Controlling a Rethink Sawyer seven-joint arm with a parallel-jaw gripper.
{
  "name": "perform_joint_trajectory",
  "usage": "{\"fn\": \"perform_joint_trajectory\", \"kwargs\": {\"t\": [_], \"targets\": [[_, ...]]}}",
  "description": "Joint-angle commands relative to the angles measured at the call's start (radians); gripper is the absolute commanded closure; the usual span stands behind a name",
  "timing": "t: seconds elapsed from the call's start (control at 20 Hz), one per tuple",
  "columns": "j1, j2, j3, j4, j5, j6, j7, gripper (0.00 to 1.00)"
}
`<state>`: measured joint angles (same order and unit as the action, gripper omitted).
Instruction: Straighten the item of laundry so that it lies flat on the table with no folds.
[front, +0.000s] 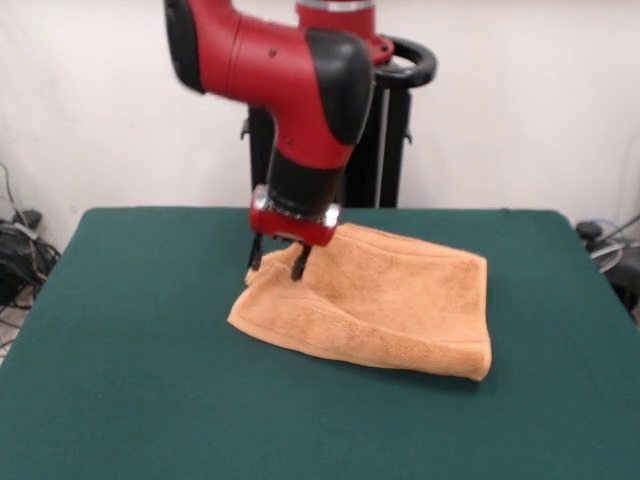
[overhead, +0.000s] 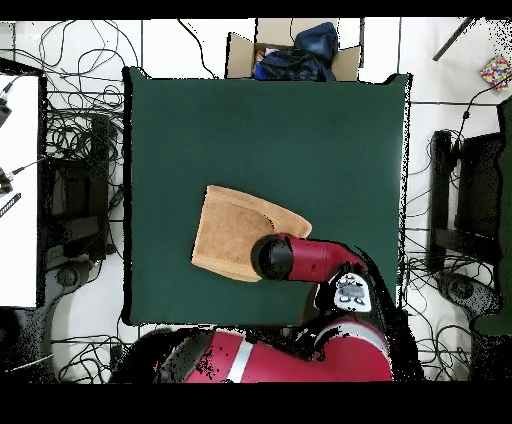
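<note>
Orange-tan terry-cloth towel (front: 385, 305), mostly spread out but rumpled, on dark green felt bench (front: 130, 350); black fingers (front: 299, 263) spread, tips at towel's nine-o'clock corner.

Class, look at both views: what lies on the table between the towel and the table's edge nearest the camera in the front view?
Nothing: bare table stretches from the towel to that edge, clearest in the front view.

Plain white wall (front: 520, 100) behind, tangled black cables (overhead: 75, 110) across a pale floor (overhead: 180, 45), open cardboard box (overhead: 292, 52) holding dark cloth, white desk (overhead: 18, 190) at one side
</note>
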<state>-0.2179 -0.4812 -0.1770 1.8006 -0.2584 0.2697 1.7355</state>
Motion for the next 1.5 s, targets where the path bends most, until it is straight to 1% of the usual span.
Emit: {"fn": "perform_joint_trajectory", "kwargs": {"t": [0.05,0.1,0.15,0.25,0.3,0.4,0.45,0.55,0.65,0.7,0.9,1.0,1.05,1.15,1.3,1.5], "targets": [[0.076,-0.212,0.056,0.185,0.062,0.05,0.196,0.0],[0.05,-0.229,0.085,0.212,0.068,0.015,0.198,0.0],[0.009,-0.223,0.133,0.233,0.074,-0.067,0.212,0.0],[-0.001,-0.207,0.149,0.239,0.07,-0.214,0.253,0.0],[0.023,-0.197,0.124,0.23,0.078,-0.244,0.274,0.0],[0.056,-0.134,0.085,0.2,0.097,-0.343,0.312,0.0],[0.066,-0.078,0.068,0.176,0.113,-0.411,0.328,0.0],[0.08,0.003,0.048,0.149,0.154,-0.52,0.348,0.0],[0.096,0.045,0.031,0.137,0.203,-0.588,0.353,0.0],[0.11,0.052,0.018,0.141,0.23,-0.616,0.352,0.0],[0.109,0.089,0.026,0.13,0.304,-0.645,0.292,0.0],[0.107,0.131,0.033,0.11,0.331,-0.661,0.256,0.0],[0.107,0.157,0.036,0.094,0.345,-0.662,0.234,0.0],[0.113,0.178,0.028,0.078,0.365,-0.637,0.195,0.0],[0.143,0.163,-0.012,0.076,0.391,-0.578,0.147,0.0],[0.191,0.109,-0.086,0.061,0.402,-0.437,0.073,0.0]]}}
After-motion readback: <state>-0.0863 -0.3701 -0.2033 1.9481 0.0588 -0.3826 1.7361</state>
